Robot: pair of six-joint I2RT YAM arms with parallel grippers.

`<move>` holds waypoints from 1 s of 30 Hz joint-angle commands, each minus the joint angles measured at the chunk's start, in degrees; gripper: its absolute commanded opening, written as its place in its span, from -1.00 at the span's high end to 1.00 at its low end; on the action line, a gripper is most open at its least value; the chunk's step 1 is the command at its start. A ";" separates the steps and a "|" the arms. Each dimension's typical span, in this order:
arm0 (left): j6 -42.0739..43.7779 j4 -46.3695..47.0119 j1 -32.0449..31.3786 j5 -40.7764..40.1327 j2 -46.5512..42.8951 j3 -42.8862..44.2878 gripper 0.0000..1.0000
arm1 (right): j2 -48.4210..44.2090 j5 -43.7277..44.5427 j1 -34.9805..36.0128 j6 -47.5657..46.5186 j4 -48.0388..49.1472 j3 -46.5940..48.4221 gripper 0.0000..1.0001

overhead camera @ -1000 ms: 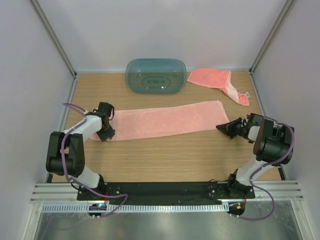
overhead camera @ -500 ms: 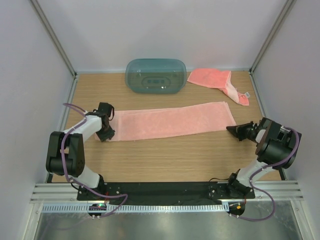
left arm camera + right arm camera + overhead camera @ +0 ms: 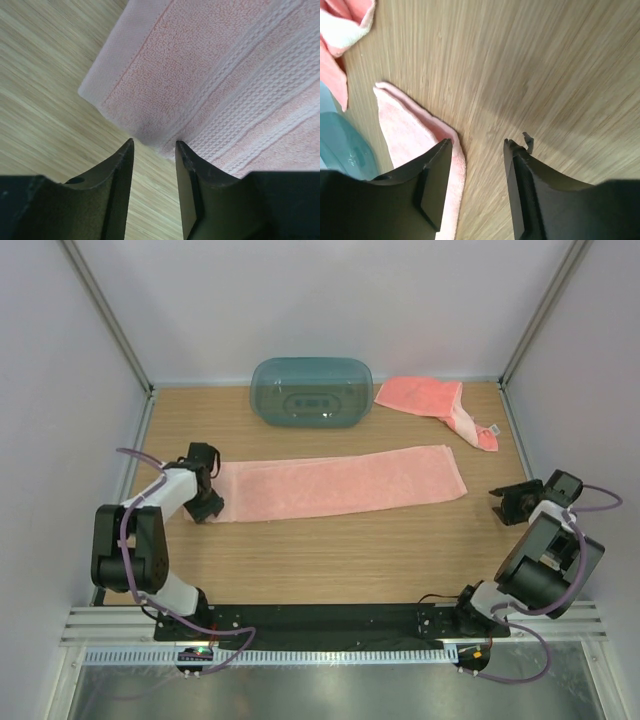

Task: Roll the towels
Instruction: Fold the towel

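since a second ago the right gripper has swung clear of the long pink towel toward the table's right edge, while the left gripper has barely shifted at the towel's left end. a light wooden table sits inside pale walls with metal corner posts. a teal plastic bin stands at the far side, with a second, crumpled pink towel just to its right. from above, the left gripper's tips are hidden under its own body, and in the right wrist view the bin and the crumpled towel are cut off at the frame's edge. the long towel lies flat across the middle of the table. in the left wrist view its side edge sits right at the narrow gap between the slightly parted fingers, lying flat and not clamped. the right fingers stand apart over bare wood, with the towel's right end just beside one of them.
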 commanded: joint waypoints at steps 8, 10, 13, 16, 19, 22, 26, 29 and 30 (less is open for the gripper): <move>1.92 -7.78 0.39 6.00 -9.97 9.76 -0.30 | -3.01 -8.46 1.60 -3.54 -5.00 0.21 -0.50; 4.55 -11.46 0.39 7.06 -10.59 14.67 -0.32 | -2.04 -8.73 2.91 -3.54 -4.48 0.38 -0.51; 10.16 -15.77 0.48 6.45 -10.68 21.16 -0.33 | -0.46 -7.15 7.57 -4.15 -4.74 1.70 -0.54; 14.65 -16.15 0.48 2.77 -11.73 22.34 -0.33 | 0.68 -3.99 11.44 -4.42 -4.22 1.97 -0.60; 16.08 -15.00 0.39 -0.83 -13.40 19.54 -0.33 | 2.53 -2.66 12.24 -4.42 -2.82 1.53 -0.60; 15.90 -12.82 0.39 -0.67 -15.50 17.16 -0.33 | 4.64 -1.79 12.41 -4.59 -1.49 1.62 -0.59; 15.99 -12.72 0.39 -1.81 -16.65 15.93 -0.33 | 5.43 0.85 12.42 -5.38 -1.93 2.67 -0.57; 15.81 -12.36 0.39 -1.64 -17.18 15.84 -0.33 | 6.22 0.94 12.50 -4.77 -0.44 2.59 -0.50; 15.73 -12.28 0.39 -1.55 -17.10 15.75 -0.33 | 6.49 1.03 12.68 -4.51 0.44 2.50 -0.46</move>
